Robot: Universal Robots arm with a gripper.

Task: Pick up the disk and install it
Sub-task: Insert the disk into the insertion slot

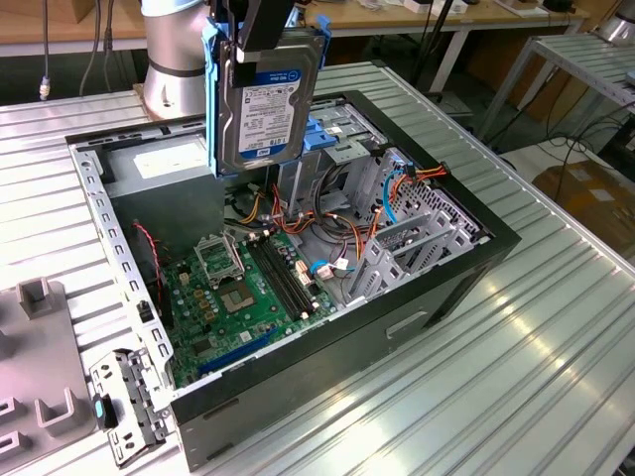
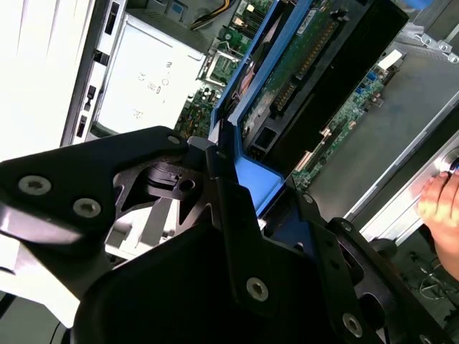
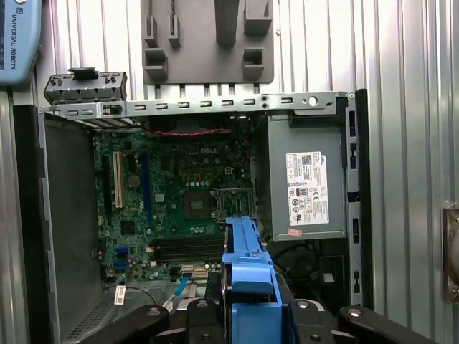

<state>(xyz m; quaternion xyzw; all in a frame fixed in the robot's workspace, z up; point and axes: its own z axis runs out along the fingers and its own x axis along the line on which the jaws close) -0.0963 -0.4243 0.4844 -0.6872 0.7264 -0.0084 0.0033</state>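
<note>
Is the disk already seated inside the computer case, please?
No, in the exterior view the disk hangs upright in the tool, above the open computer case.

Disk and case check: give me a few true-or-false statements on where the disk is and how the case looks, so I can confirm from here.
1. The gripper holds the disk in the air above the open computer case. True.
2. The disk lies flat on the motherboard. False: it hangs on edge, clear of the motherboard, with its label facing the exterior view.
3. A blue carrier rail frames the disk. True.
4. A side cover closes the case. False: the case is open and the green board shows inside.
5. A grey power supply with a white label sits in a corner of the case. True.
</note>
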